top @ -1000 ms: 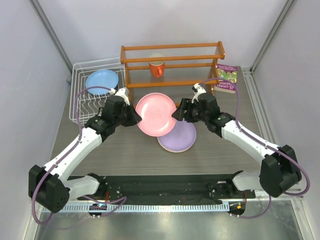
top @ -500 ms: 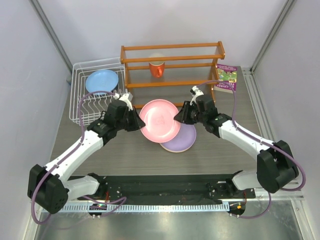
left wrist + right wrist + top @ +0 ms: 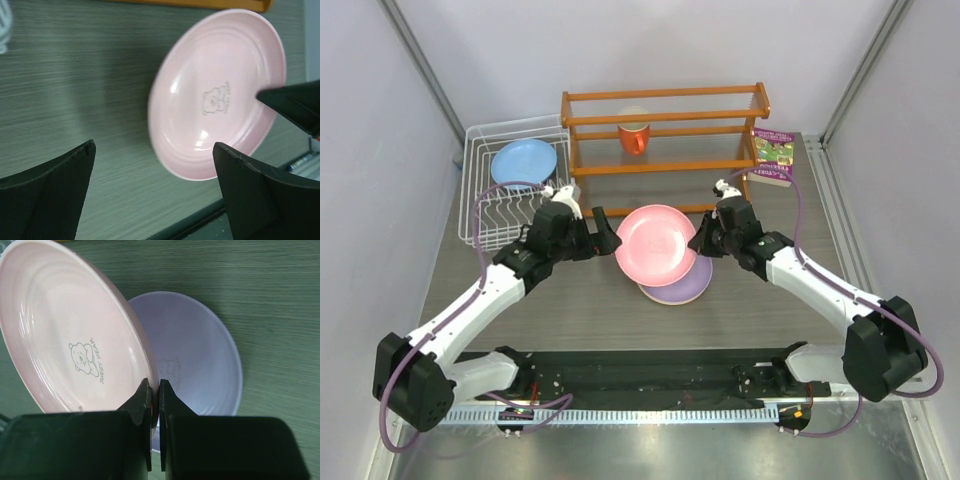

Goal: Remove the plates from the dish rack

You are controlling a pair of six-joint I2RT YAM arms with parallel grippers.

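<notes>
The pink plate (image 3: pixel 657 245) hangs tilted over the lilac plate (image 3: pixel 688 287), which lies flat on the table. My right gripper (image 3: pixel 701 241) is shut on the pink plate's right rim (image 3: pixel 145 370), with the lilac plate (image 3: pixel 195 350) below it. My left gripper (image 3: pixel 605 229) stands open just left of the pink plate (image 3: pixel 220 95), apart from it and holding nothing. A light blue plate (image 3: pixel 524 162) stands in the white wire dish rack (image 3: pixel 480 215) at the back left.
An orange wooden shelf frame (image 3: pixel 665 132) stands behind the plates with an orange mug (image 3: pixel 634 137) inside it. A book (image 3: pixel 773 155) lies to its right. The dark base strip (image 3: pixel 650 375) runs along the near edge.
The left gripper let go of the pink plate and opened wide. The right gripper shut on the plate's right rim and carried it a little to the right, over the lilac plate.
</notes>
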